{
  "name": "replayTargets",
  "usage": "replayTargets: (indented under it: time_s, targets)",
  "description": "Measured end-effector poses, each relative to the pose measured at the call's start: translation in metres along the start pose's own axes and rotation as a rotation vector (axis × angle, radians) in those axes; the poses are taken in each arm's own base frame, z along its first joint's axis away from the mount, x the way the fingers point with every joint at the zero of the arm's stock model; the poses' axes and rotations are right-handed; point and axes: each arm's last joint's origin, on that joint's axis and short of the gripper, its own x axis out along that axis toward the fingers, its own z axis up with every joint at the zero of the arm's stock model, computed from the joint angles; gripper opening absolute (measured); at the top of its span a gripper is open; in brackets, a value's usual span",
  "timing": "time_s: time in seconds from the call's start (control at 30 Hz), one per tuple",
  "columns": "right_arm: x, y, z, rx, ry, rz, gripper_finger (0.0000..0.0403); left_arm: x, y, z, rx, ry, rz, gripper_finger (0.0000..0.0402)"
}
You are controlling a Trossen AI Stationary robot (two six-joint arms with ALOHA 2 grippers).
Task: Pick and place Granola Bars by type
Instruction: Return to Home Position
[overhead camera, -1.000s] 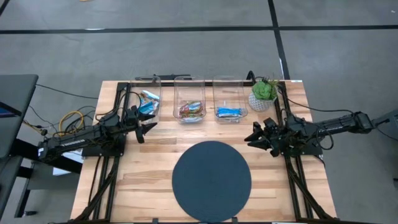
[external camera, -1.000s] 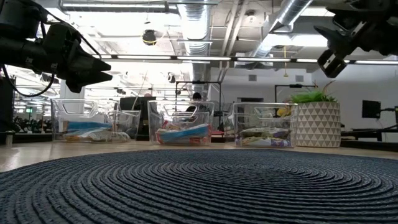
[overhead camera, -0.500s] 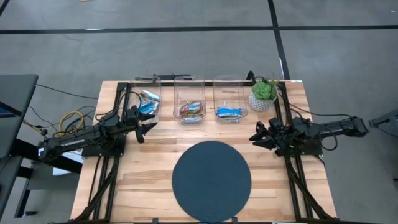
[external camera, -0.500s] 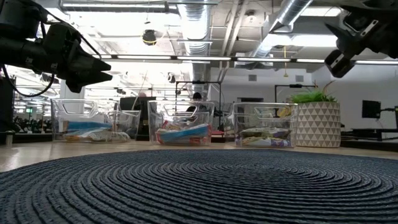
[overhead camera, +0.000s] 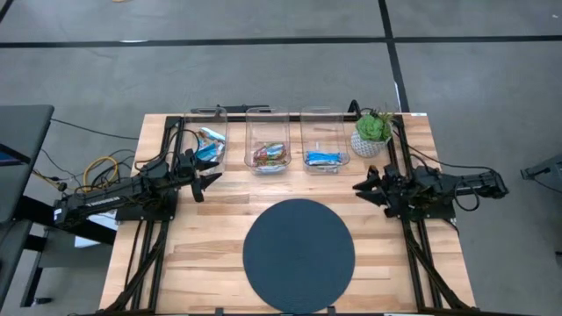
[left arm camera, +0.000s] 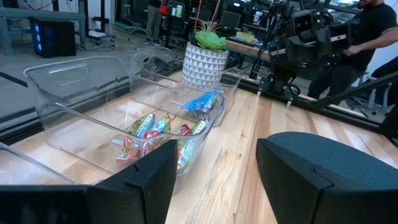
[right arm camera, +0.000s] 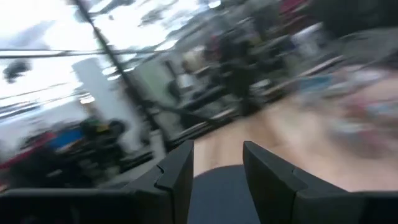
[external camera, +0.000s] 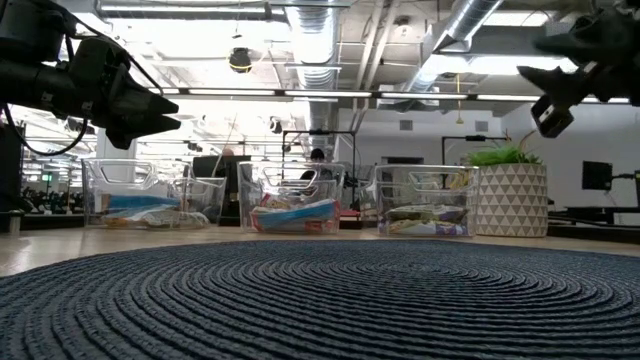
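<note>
The Granola Bars (overhead camera: 322, 159) are lying grouped inside three clear bins (overhead camera: 268, 118) at upper centre, so sorting looks finished. The left tool (overhead camera: 211, 182), mid-left, and the right tool (overhead camera: 362, 190), mid-right, are hovering over the surface (overhead camera: 219, 219), parted and empty.

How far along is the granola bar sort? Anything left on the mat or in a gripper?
Done, it seems: all visible granola bars lie in the three clear bins, blue ones in the right bin, red ones in the middle. In hand: nothing; the left gripper and right gripper hang open and empty off the round mat, which is bare. Left: likely only the return to home.
</note>
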Motion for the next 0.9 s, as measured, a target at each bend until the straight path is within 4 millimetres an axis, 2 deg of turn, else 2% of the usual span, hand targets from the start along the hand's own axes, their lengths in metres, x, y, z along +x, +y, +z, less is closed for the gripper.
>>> replayTargets:
  time_s: [0.1,0.17,0.47,0.9]
  targets:
    - [-0.0003,-0.0056,-0.0021,-0.045,-0.020,-0.146,0.0132,0.0000,0.0000,0.0000,0.000,0.000,0.000,0.0211]
    - [-0.0006,-0.0067,-0.0018,-0.079,-0.031,-0.181,0.0132,0.0000,0.0000,-0.0001,0.002,0.001,0.000,0.0211]
    - [-0.0003,-0.0045,-0.0053,-0.080,0.042,-0.080,0.0132,0.0000,0.0000,0.0000,-0.001,0.000,0.000,0.0211]
    - [-0.0003,-0.0047,-0.0054,-0.055,0.043,-0.083,0.0132,0.0000,0.0000,0.0000,0.000,0.000,0.000,0.0211]
